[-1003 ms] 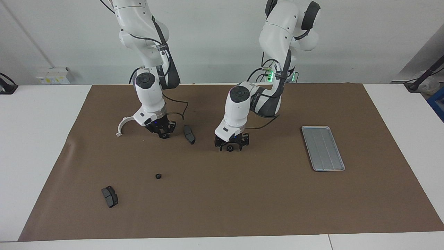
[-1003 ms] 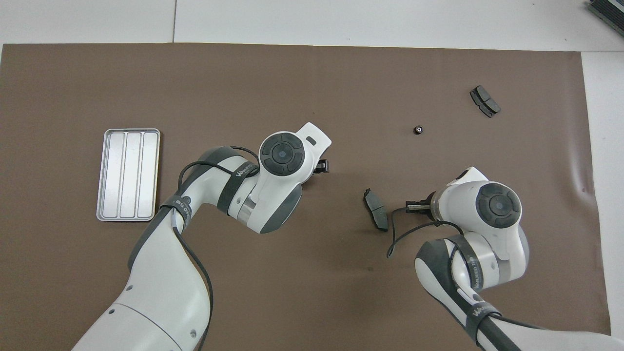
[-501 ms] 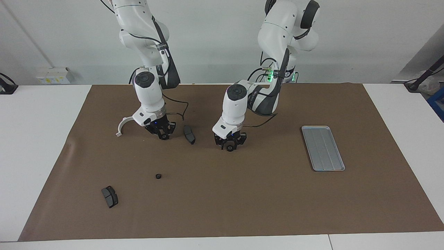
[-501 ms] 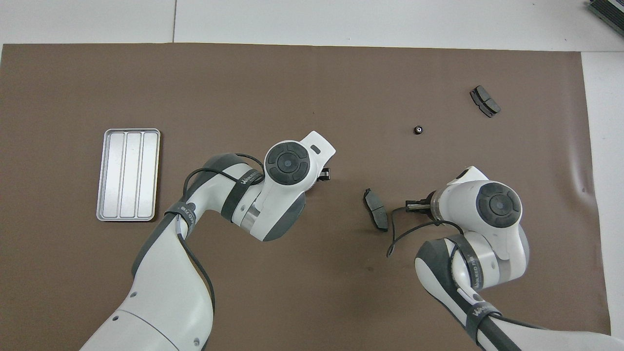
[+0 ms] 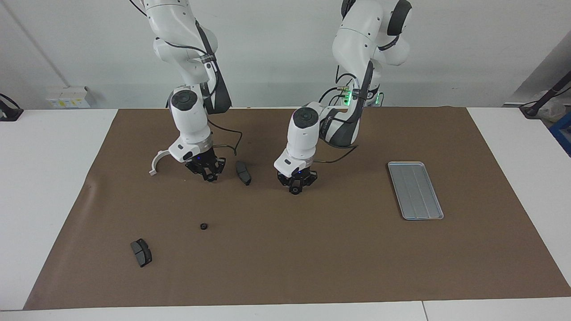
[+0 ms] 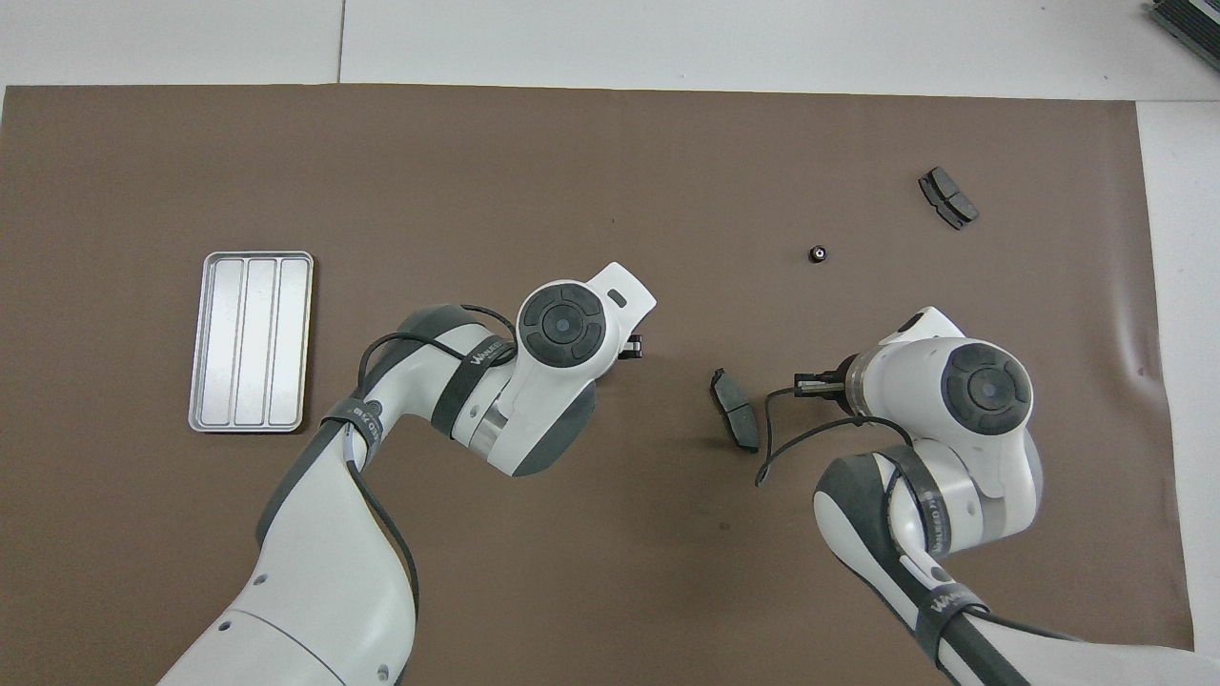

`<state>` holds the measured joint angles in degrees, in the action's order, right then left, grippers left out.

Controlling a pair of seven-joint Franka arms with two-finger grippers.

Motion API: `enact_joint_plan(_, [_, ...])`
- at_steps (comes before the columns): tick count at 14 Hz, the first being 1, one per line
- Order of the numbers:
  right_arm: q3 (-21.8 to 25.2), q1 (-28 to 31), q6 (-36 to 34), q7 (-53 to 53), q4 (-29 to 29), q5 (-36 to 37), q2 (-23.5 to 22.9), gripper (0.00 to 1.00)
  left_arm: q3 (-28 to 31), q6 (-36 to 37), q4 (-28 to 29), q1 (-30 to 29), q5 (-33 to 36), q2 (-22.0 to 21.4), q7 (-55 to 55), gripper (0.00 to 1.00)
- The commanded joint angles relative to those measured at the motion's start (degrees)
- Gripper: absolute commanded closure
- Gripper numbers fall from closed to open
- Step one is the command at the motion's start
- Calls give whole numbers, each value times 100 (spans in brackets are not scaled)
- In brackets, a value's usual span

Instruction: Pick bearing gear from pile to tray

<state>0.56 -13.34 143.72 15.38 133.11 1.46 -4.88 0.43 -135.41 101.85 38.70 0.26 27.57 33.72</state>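
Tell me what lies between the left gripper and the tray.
Nothing: bare mat from the left gripper, closed on a ring, to the tray, as the facing view shows.

Silver tray (image 6: 252,341), brown mat (image 6: 534,162), black ring (image 6: 818,253)

One camera faces the robots from high across the surface (image 5: 285,267); another looks steeply down above them; both share the brown mat (image 6: 610,152).

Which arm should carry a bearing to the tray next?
Left. Its hand is closed on a black ring, and the tray lies toward its end of the table. The right hand hangs beside the white bracket.
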Motion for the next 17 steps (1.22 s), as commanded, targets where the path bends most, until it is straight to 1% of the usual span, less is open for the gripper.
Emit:
enact_joint_plan(1, [-56,60,-256,-175,-259,-102,-92,100,62,-144,221,24,88,-173,-146,91])
enact_joint_plan(2, [-56,33,-326,-158,-355,-111,-118,100,62,-135,213,15,79,-164,-164,94])
enact_joint_plan(4, [-56,-2,-467,-61,-557,-102,-179,100,71,22,-40,-90,79,-121,-190,96])
enact_joint_plan(5, [-65,-19,-555,-26,-732,-111,-232,100,71,267,-295,-247,79,-94,-269,96])
enact_joint_plan(7, [-83,-264,-678,44,-1032,-425,-347,100,62,995,-1023,-677,18,81,-628,96])
enact_joint_plan(8, [-91,-309,-678,71,-1094,-558,-390,100,53,1243,-1209,-932,9,99,-908,96])
enact_joint_plan(9, [-100,-379,-705,184,-1208,-585,-400,100,45,1341,-1237,-1195,-35,65,-1242,96])
enact_joint_plan(10, [-92,-624,-774,385,-1357,-594,-443,100,36,1377,-1220,-1485,-148,3,-1672,96])
enact_joint_plan(12, [-92,-976,-950,973,-1918,-498,-837,100,36,1656,-1159,-2109,-211,-120,-2673,96])
enact_joint_plan(13, [-92,-1091,-951,1228,-2103,-489,-944,100,27,1754,-1098,-2425,-220,-172,-3148,96])
enact_joint_plan(15, [-83,-1389,-1012,1659,-2464,-480,-1215,100,27,1746,-905,-2988,-281,-261,-3984,96])
enact_joint_plan(17, [-65,-1732,-1117,2222,-3051,-402,-1715,100,36,1667,-571,-3446,-422,-383,-4792,95])
